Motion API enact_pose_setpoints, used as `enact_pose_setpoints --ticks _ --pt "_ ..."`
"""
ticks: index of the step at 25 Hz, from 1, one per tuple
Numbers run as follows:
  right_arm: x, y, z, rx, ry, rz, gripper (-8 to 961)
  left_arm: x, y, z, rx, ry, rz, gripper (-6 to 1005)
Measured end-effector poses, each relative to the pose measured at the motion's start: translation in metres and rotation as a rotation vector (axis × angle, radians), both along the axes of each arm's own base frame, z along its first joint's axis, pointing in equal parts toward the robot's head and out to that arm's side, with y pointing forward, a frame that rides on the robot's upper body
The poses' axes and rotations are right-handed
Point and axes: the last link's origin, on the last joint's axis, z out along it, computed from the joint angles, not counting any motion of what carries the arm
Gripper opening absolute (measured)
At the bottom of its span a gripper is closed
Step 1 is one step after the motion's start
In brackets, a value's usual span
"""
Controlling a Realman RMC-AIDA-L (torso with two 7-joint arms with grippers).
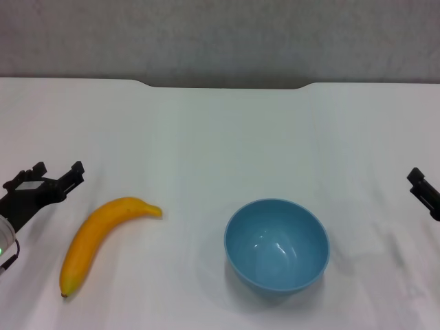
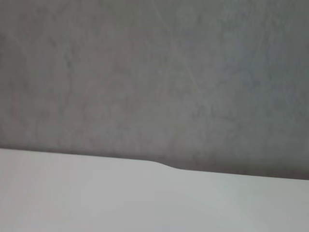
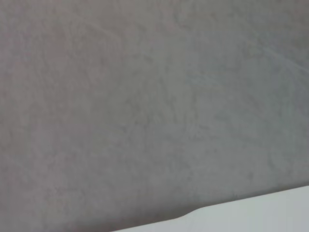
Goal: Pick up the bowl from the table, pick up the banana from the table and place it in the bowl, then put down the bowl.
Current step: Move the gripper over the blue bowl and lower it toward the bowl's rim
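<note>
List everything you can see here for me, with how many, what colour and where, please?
banana: one, yellow-orange, lying on the table on the robot's left side, apart from the bowl.
bowl: one, light blue, upright and empty, on the table right of the banana.
table: one, white, with a shallow dark notch in its far edge.
wall: one, grey, behind the table; both wrist views show mostly this.
left gripper: one, black, open, at the left edge over the table, above the banana's spot in the head view, touching nothing.
right gripper: one, black, only partly in view at the right edge, away from the bowl.
</note>
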Motion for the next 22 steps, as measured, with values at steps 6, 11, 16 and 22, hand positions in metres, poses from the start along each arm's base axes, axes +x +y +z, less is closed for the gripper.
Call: enact_pose_setpoints --ticks 6,11,16,22 --pt "-0.007 0.010 -0.007 -0.043 -0.007 0.009 879 0.000 0.002 0.003 0.017 0.030 -0.005 845" --pt "-0.008 0.012 -0.007 -0.047 0.009 0.009 880 0.008 0.012 0.010 0.027 0.034 -0.040 844" --pt "-0.017 0.023 -0.006 -0.079 0.048 0.038 880 0.022 0.022 0.014 0.021 0.020 -0.088 843" --pt "-0.016 0.027 -0.018 -0.188 -0.005 0.026 880 0.034 0.022 -0.004 -0.087 0.045 -0.135 841"
